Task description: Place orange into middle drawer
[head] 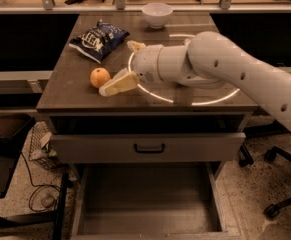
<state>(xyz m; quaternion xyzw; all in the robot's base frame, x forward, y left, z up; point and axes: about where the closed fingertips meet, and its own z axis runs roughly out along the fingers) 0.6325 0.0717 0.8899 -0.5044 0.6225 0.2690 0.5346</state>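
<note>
The orange [100, 77] sits on the left part of the wooden cabinet top [65, 91]. My gripper [117, 67] reaches in from the right and is open and empty, just right of the orange. One pale finger [118, 84] lies close beside the orange at its lower right; I cannot tell if it touches. The other finger [135, 46] points back toward the chip bag. The middle drawer [145, 199] is pulled out below the cabinet front and its flat grey floor is bare.
A blue chip bag [99, 38] lies behind the orange and a white bowl [157, 14] stands at the back. A shut drawer front with a dark handle [150, 147] sits above the open drawer. A wire basket [41, 144] and cables lie left; an office chair base [280, 204] stands right.
</note>
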